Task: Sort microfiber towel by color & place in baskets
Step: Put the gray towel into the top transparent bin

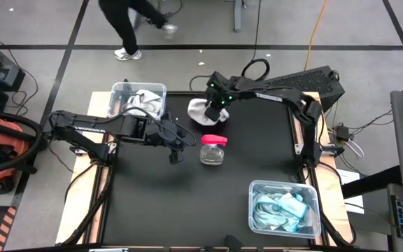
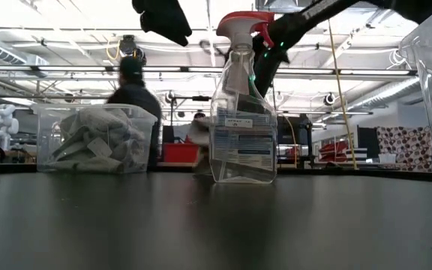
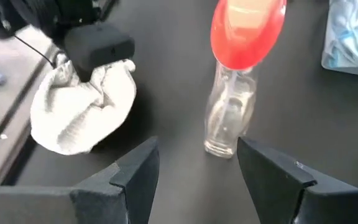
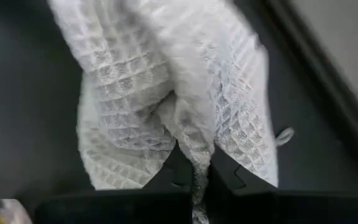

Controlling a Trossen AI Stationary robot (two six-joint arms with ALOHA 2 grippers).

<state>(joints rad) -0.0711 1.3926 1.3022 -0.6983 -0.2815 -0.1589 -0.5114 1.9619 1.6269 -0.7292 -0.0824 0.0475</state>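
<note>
A white waffle-weave microfiber towel (image 1: 203, 112) hangs bunched from my right gripper (image 1: 220, 106), which is shut on it over the table's far middle. The same towel (image 3: 79, 112) also shows in the left wrist view. My left gripper (image 1: 177, 145) hovers open left of centre, with nothing between its fingers (image 3: 135, 180). One clear basket (image 1: 161, 89) at the far left holds white and grey towels. Another basket (image 1: 252, 189) at the near right holds light blue towels. My right gripper pinches a gathered fold at the top of the white towel (image 4: 194, 146) between its two fingers (image 4: 229, 169), several layers together. The fingers come from above, slanting down. The towel hangs slack below them; whether its lower end (image 3: 61, 143) still touches the table, I cannot tell.
A clear spray bottle (image 1: 213, 150) with a pink-red top stands upright mid-table, just right of my left gripper and nearer than the towel. A person walks on the floor beyond the table's far edge (image 1: 124, 28). Bare black tabletop lies toward the near left.
</note>
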